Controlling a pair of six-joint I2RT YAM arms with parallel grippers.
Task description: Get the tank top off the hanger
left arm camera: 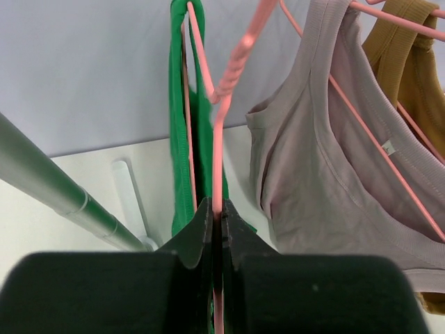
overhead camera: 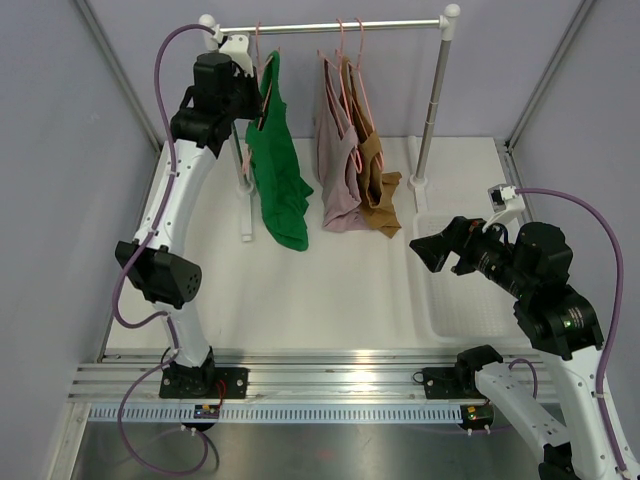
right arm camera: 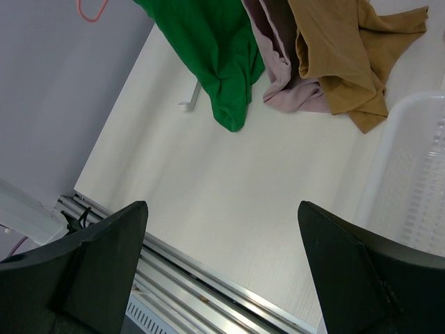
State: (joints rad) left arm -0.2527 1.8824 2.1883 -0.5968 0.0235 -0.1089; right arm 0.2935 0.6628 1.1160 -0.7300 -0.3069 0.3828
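Note:
A green tank top (overhead camera: 276, 170) hangs on a pink wire hanger (left arm camera: 220, 111) at the left end of the clothes rail (overhead camera: 330, 24). My left gripper (overhead camera: 256, 95) is raised next to the rail and is shut on the hanger's wire, which runs between its jaws in the left wrist view (left arm camera: 217, 209). The green top (left arm camera: 179, 139) hangs just beyond the fingers. My right gripper (overhead camera: 432, 250) is open and empty, high over the table at the right, its jaws wide apart (right arm camera: 222, 205). It faces the green top's hem (right arm camera: 219, 62).
A mauve tank top (overhead camera: 340, 170) and a brown tank top (overhead camera: 377, 180) hang on pink hangers further right on the rail. The rack's right post (overhead camera: 432, 100) stands behind a white tray (overhead camera: 450, 310). The rack's left foot (overhead camera: 246, 200) is beside the green top.

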